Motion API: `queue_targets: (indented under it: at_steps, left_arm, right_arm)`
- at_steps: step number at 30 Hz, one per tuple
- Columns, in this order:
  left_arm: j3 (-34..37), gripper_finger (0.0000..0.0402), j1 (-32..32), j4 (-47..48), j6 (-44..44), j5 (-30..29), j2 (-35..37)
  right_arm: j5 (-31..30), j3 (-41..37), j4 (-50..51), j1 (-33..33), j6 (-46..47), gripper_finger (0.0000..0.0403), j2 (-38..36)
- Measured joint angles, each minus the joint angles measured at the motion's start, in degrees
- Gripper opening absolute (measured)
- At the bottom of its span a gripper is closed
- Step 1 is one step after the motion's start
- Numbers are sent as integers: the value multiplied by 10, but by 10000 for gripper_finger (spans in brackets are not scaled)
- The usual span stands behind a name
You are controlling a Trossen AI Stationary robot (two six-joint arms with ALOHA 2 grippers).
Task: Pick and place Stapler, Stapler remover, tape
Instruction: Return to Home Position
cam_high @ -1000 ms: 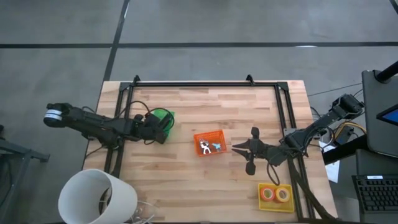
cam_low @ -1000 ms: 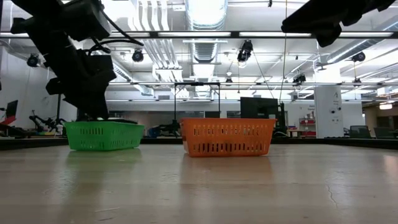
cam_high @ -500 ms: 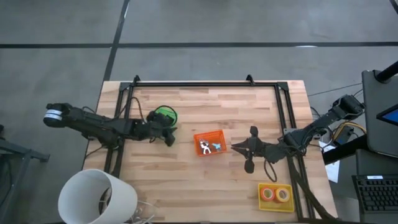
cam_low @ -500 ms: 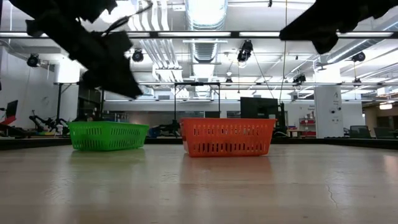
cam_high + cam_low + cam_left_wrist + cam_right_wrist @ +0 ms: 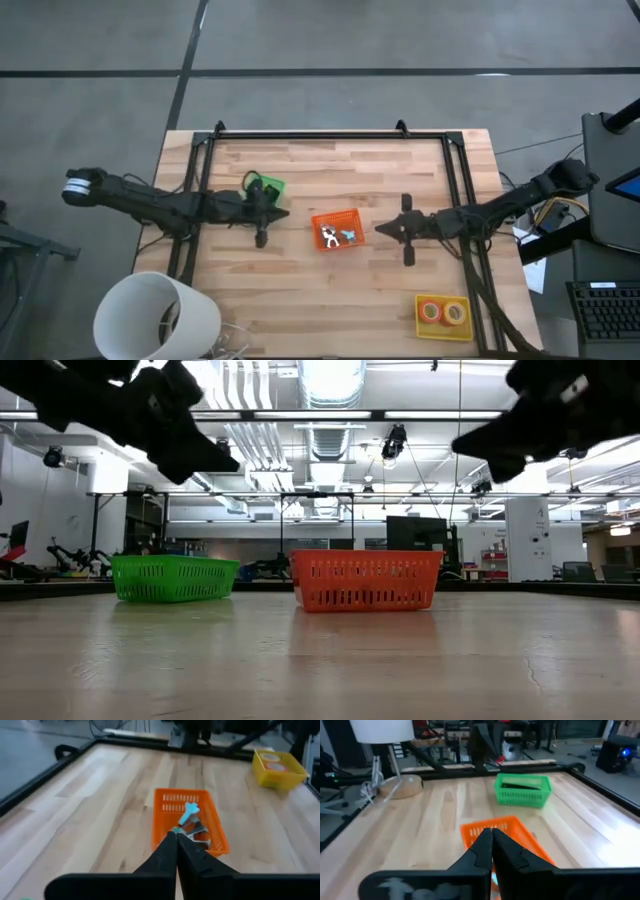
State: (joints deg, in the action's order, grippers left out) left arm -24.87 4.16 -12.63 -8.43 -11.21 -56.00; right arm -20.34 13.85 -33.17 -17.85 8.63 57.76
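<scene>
The stapler (image 5: 522,783) lies in the green bin (image 5: 522,796), tape (image 5: 431,311) in the yellow bin (image 5: 418,320). The left claw (image 5: 175,839) and right claw (image 5: 490,835), both pinched together and empty (facing across the orange bin (image 5: 336,213)), could clip a bin if they swing low.
</scene>
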Motion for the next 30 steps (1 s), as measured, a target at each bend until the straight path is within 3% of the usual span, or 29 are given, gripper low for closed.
queue_targets:
  at_steps: [5,10,15,23,30]
  left_arm:
    - [73,9,2,-21,-7,-5,106]
    - [146,10,2,-36,7,-6,226]
    - [200,5,2,-20,14,-7,332]
    - [236,19,2,103,5,-2,477]
    - [231,12,2,135,23,14,560]
  right_arm:
    - [19,-55,-1,0,-6,8,-89]
    - [108,-95,-2,18,-18,8,-171]
    - [114,-128,1,44,-24,8,-243]
    - [119,-130,76,53,-56,8,-327]
    - [114,-130,147,55,-66,8,-379]
